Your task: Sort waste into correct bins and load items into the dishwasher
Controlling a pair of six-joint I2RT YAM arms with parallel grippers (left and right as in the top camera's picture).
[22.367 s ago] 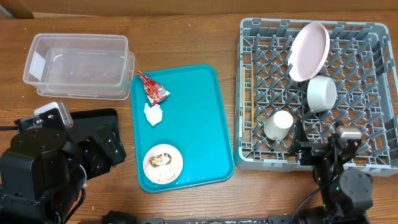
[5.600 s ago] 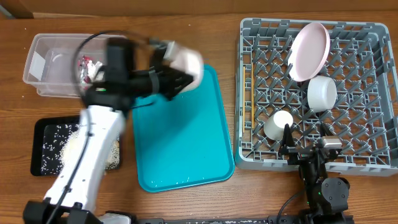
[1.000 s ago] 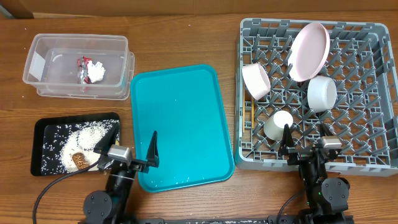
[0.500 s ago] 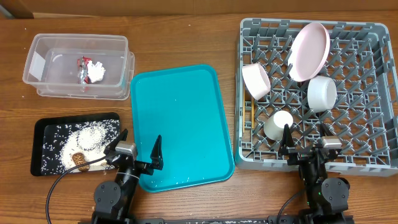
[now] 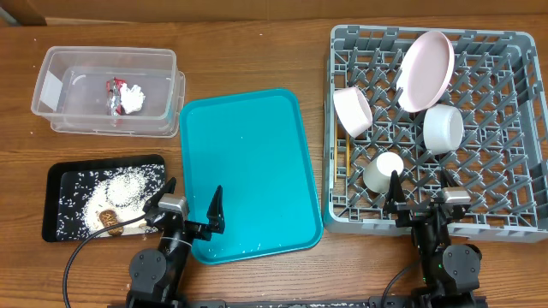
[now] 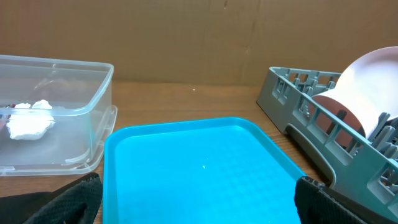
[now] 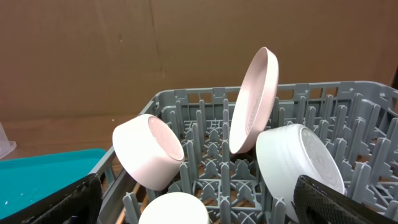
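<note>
Now left tool [image 5: 190, 208] & right tool [image 5: 419, 192] hover at bench's near edge, jaws spread wide, nothing in either. Dish rack [image 5: 514, 197] has plate [image 5: 426, 70], white bowl [image 5: 443, 128], pinkish bowl [image 5: 352, 110] & cup [image 5: 383, 171] leaning btw pegs, prob. to stand & drain. Wrapper [image 5: 112, 90] + tissue [image 5: 132, 97] lie in clear tub [image 5: 51, 60]; rice [image 5: 124, 184] in black tray [image 5: 53, 192]. Chopsticks along rack's left side.

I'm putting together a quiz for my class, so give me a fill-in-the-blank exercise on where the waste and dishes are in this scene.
The clear tub holds a tissue wad and a red ____.
The rice grains lie on the ____ tray.
The grey rack holds a plate, a cup and ____ bowls.
Missing words: wrapper; black; two.
</note>
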